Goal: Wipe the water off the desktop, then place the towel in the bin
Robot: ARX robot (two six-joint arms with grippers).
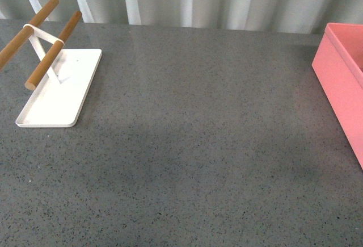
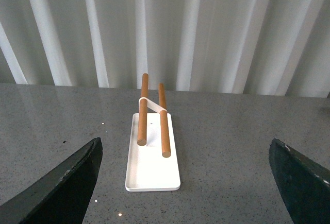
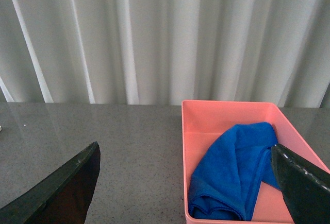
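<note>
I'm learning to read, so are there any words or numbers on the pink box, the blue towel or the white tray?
There are none to read.
Bin: plain pink walls, no label showing.
Towel: plain blue, no tag showing.
Tray: plain white, with bare wooden rods.
Desktop: only speckles, no writing.

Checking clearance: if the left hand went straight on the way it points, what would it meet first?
Probably the flat white tray with wooden rods, lying ahead between the open left hand fingers; depth is unclear.
</note>
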